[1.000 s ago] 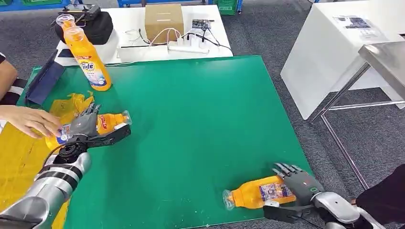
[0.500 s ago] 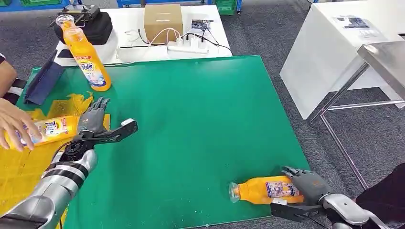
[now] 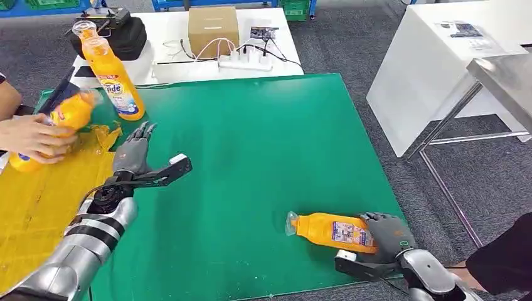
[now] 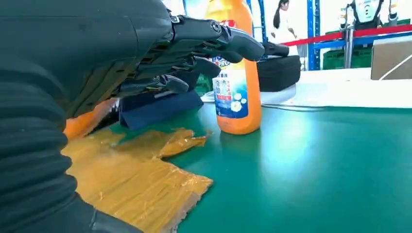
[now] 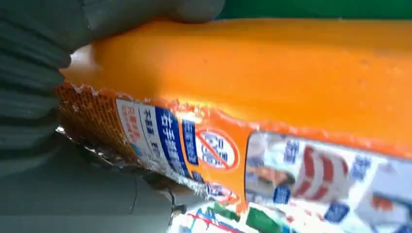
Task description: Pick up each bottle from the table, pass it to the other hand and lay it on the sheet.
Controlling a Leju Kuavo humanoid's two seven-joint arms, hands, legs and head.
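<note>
At the far left of your head view a person's hand (image 3: 31,137) holds 1 orange bottle (image 3: 53,125) tilted above the yellow sheet (image 3: 44,200), which lies on the left part of the green table (image 3: 251,144). Just right of that, your left hand (image 3: 135,160) hovers over the edge of the sheet with its fingers (image 4: 214,41) spread and nothing in them. Behind it, a tall orange detergent bottle (image 3: 111,78) stands upright near the table's back left corner. Toward the front right of the table, another orange bottle (image 3: 332,231) lies on its side, cap pointing left. Your right hand (image 3: 386,235) wraps its fingers (image 3: 379,219) around the base end of that bottle, thumb underneath; the right wrist view shows the label pressed close against the palm.
</note>
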